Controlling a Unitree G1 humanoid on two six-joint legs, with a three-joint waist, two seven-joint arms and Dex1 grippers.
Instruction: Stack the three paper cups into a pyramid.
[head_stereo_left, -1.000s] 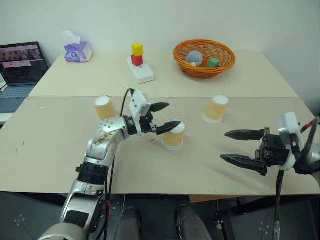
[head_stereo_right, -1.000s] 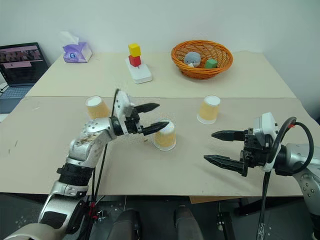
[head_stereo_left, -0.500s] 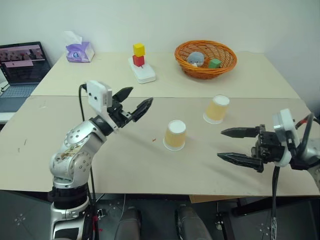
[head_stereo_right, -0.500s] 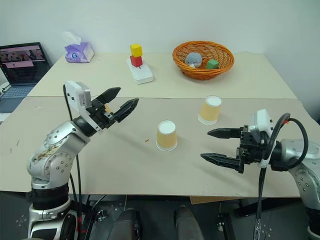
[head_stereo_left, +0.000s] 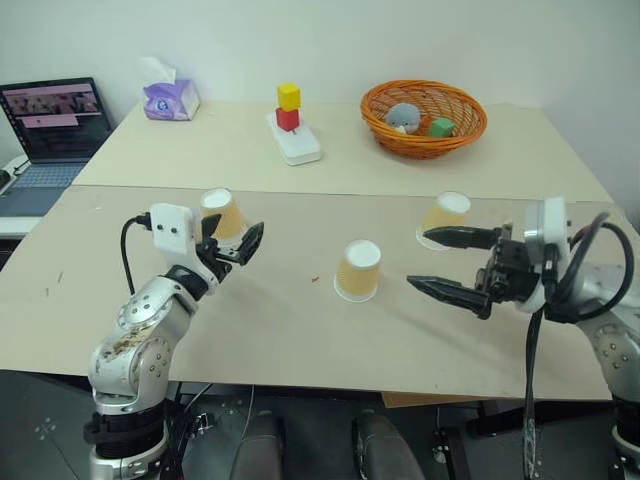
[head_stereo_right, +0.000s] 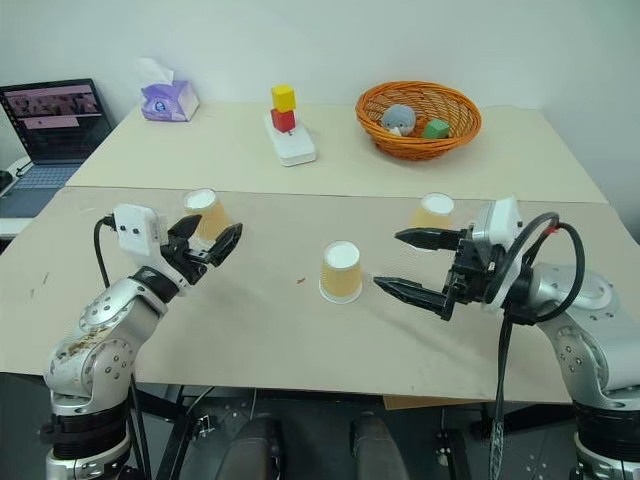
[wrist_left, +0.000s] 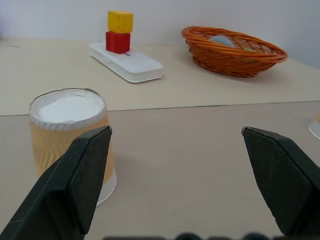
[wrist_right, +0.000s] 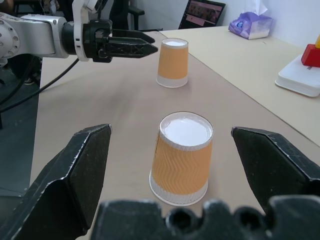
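Three tan-orange paper cups stand upside down and apart on the table. The left cup (head_stereo_left: 222, 211) is just beyond my left gripper (head_stereo_left: 234, 240), which is open and empty. In the left wrist view this cup (wrist_left: 52, 142) shows partly behind one finger, off to the side of the gap. The middle cup (head_stereo_left: 358, 270) stands a short way in front of my open right gripper (head_stereo_left: 418, 260), whose fingers point at it. The right cup (head_stereo_left: 447, 212) sits behind that gripper's far finger. No cup is on another.
At the back of the table are an orange wicker basket (head_stereo_left: 465, 128) with small toys, a red and yellow block tower (head_stereo_left: 288, 108) on a white base, a tissue pack (head_stereo_left: 170, 98) and a laptop (head_stereo_left: 55, 115) at far left. Bare tabletop lies between the cups.
My left gripper drew away from the middle cup and swung left to the left cup, staying open. My right gripper edged left toward the middle cup. The view shifted slightly.
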